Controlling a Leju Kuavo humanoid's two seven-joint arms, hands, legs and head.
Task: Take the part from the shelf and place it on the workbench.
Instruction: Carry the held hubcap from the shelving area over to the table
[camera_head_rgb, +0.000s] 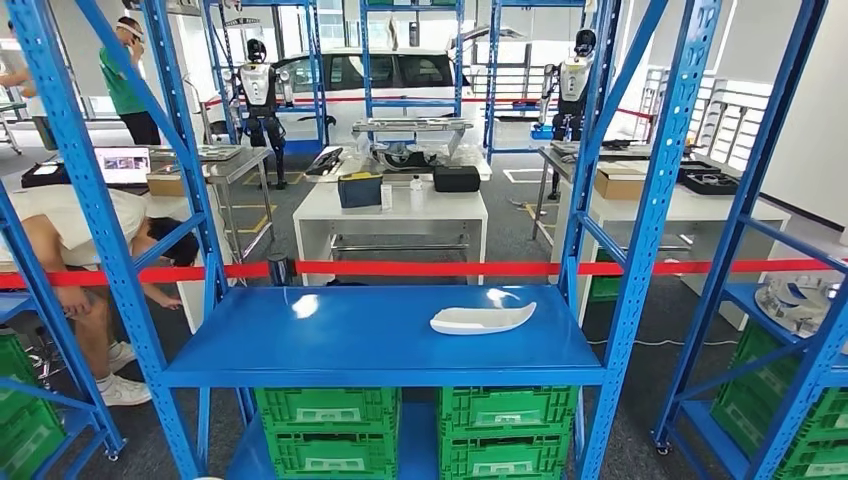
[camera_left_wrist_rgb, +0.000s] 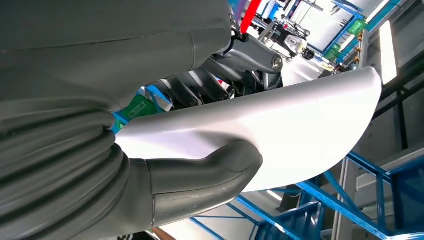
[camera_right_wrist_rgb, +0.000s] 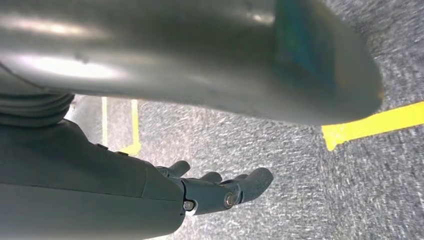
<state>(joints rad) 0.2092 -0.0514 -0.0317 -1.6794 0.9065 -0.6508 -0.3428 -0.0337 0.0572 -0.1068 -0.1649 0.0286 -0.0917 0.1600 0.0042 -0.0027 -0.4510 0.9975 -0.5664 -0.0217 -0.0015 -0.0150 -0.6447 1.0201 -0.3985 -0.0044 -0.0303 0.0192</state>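
White part, held by the left hand with fingers clamped on its edge, looks light, stiff and smooth, perhaps slippery; right hand hangs loosely apart.

A white, curved, elongated part lay flat on the blue shelf, toward its right side; another white part was gripped by the left hand.

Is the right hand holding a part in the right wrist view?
No. The right hand hangs over grey floor with its fingers loosely extended and nothing between them.
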